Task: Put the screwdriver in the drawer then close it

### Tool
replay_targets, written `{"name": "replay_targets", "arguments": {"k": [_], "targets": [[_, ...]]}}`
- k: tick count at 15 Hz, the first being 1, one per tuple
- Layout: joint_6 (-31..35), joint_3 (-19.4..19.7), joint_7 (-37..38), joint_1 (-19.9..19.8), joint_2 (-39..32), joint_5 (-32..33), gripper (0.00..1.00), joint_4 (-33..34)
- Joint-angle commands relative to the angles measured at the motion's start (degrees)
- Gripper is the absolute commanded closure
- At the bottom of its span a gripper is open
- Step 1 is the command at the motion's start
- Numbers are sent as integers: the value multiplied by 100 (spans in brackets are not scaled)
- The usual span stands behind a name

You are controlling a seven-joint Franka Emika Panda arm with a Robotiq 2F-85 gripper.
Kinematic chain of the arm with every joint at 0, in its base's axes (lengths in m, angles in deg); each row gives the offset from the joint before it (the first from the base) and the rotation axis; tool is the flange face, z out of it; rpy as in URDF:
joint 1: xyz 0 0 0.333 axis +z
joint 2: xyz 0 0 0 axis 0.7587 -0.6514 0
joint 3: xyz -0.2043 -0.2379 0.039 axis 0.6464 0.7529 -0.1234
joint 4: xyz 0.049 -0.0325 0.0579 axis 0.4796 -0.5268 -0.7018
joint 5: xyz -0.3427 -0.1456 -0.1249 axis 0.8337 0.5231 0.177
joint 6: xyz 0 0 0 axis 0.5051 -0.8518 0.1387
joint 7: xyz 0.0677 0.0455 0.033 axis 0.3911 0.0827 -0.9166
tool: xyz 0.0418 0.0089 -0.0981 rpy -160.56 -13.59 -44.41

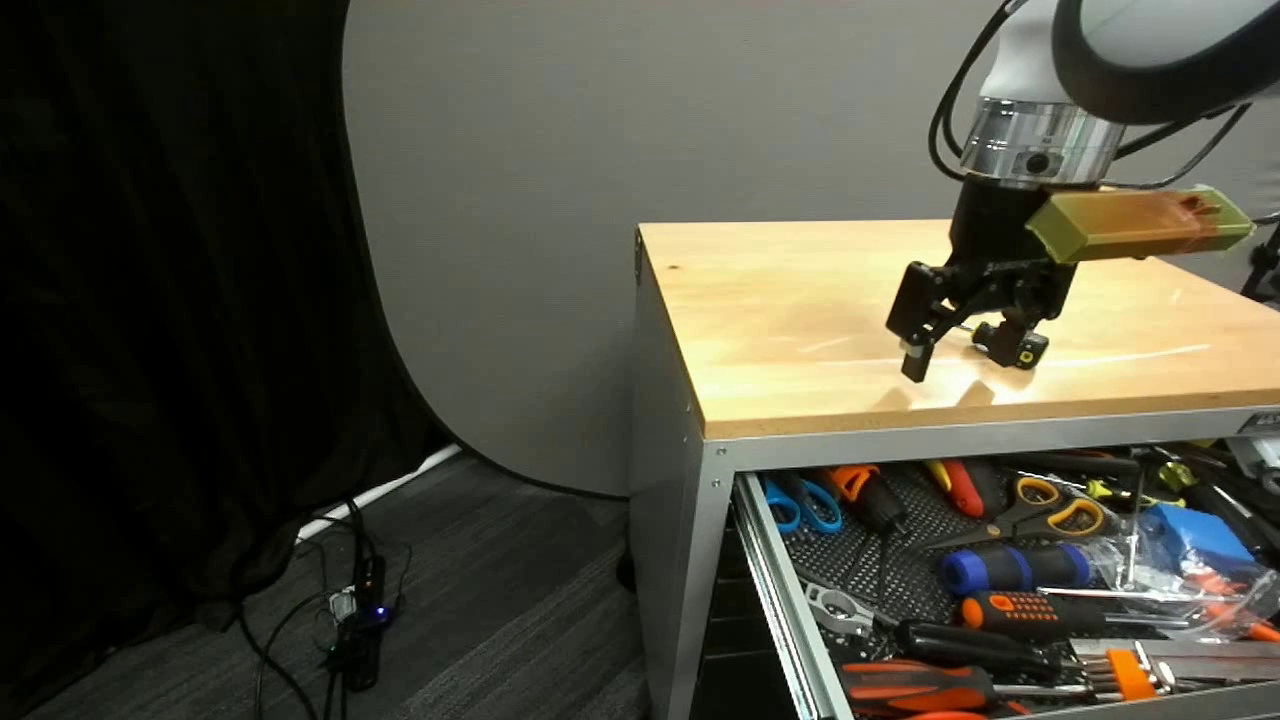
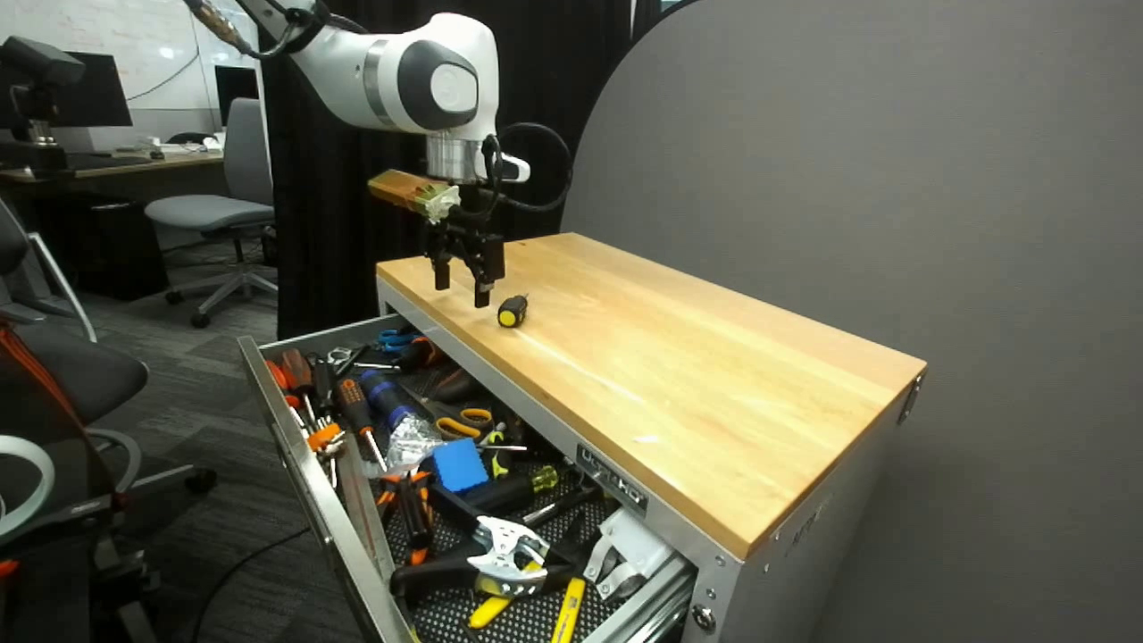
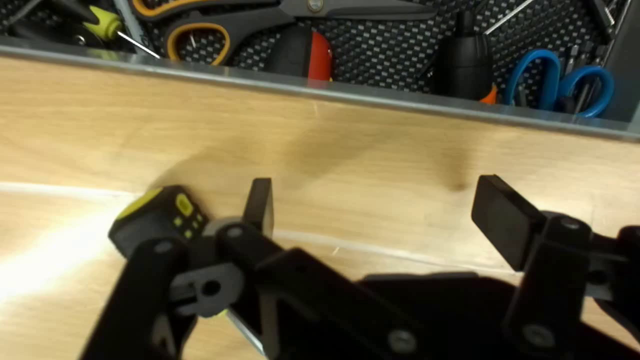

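While the stubby black screwdriver with yellow markings point(image 2: 512, 311) lies on the light-toned wooden counter point(image 2: 670, 357), near its drawer-side edge, and the grey metal drawer point(image 2: 326, 518) stands pulled out, the step in hand looks to be lining up for the pick. Above that counter hangs the black two-fingered tool point(image 3: 380, 213), its fingers well apart with nothing between them. With the tool as hub of the dial in the wrist view, the handle sits at nine o'clock, just outside the nearer finger, its shank running toward five, partly hidden by that finger. The next move probably calls for a shift toward nine, perhaps with a slight turn so the fingers straddle the handle, then lowering; coming straight down would likely miss it. The drawer lies at twelve o'clock, but room inside seems tight: dark scissors with orange loops point(image 3: 300, 9) lie at eleven, blue-handled scissors point(image 3: 552, 82) at two. Toward six o'clock from the tool in an exterior view, a silver metal spring clamp with black handles point(image 2: 507, 554) takes up much of the drawer's near end; it looks bulky, and could snag when the drawer is pushed in.
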Motion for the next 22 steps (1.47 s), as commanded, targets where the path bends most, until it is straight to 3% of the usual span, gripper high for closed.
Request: {"name": "replay_targets", "arguments": {"k": [1,8,15,16,17,22], "targets": [[-105,264,293,212,-141,333,0,457],[-72,640,856,315,-153,921,0,675],[-166,693,1154,356,-383,1080,0,849],[-170,692,1184,370,-419,1071,25,868],[-170,670,1166,368,-450,1035,27,881],[-264,585,1089,347,-512,881,66,924]]}}
